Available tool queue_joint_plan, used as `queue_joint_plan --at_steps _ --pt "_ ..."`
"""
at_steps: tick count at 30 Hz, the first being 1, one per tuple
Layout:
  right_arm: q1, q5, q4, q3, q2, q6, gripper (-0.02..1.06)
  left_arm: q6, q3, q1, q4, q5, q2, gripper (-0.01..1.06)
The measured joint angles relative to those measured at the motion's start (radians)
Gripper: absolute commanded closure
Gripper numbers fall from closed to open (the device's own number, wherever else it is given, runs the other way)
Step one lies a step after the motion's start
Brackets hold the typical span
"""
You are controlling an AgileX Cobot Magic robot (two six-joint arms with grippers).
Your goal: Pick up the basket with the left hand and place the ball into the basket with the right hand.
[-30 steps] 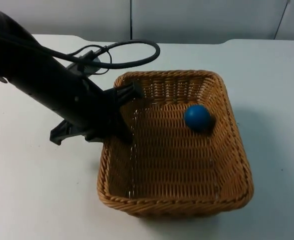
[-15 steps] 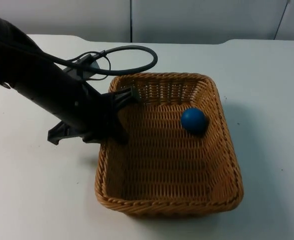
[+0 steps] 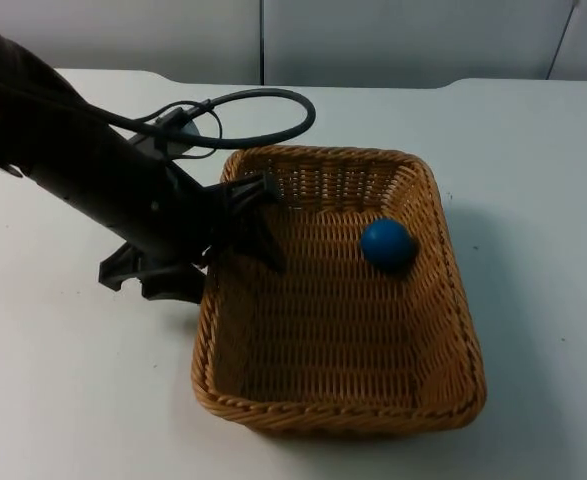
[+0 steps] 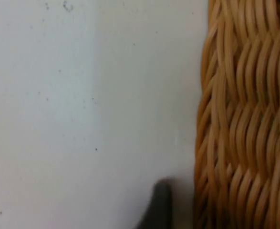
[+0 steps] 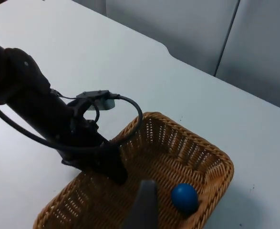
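Basket (image 3: 338,300) now sits flat on the desk (image 3: 533,160); a second ago it was tipped up and closer to the top camera, so we take it as lowered. Ball (image 3: 387,243), blue, lies inside the basket, toward its far right wall, resting on the weave.

Left gripper (image 3: 258,215) is at the basket's left wall near the far corner. Half a second ago it looked pinched on the rim; now one finger slants down inside the wall, another lies outside it, so the jaws look parted and letting go. From the left wrist, one fingertip (image 4: 158,207) stands outside the wall (image 4: 244,119), just beside it.

Right gripper (image 5: 143,205) hangs high above the basket, waiting; we cannot tell how its jaws stand.

Our reading: ball delivered, basket down, release under way.
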Motion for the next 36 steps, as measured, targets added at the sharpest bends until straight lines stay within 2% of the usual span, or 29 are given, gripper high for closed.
queue_joint_plan --at_steps 2,13,20,25,36 --pt "0.000 0.002 0.000 0.013 -0.012 0.002 0.27 0.000 -0.004 0.000 -0.013 0.010 0.000 0.09" --pt "0.000 0.015 0.000 0.017 -0.021 0.002 0.27 0.000 -0.008 0.000 -0.007 0.031 -0.008 0.09" --pt "0.000 0.048 0.000 0.017 -0.037 0.002 0.27 0.000 -0.008 0.037 0.083 0.012 -0.120 0.09" --pt "0.000 0.052 0.000 0.023 -0.066 -0.017 0.27 -0.004 -0.008 0.080 0.172 0.048 -0.229 0.09" --pt "0.000 -0.018 0.000 0.211 -0.211 -0.035 0.27 -0.122 -0.008 0.127 0.491 0.089 -0.576 0.09"
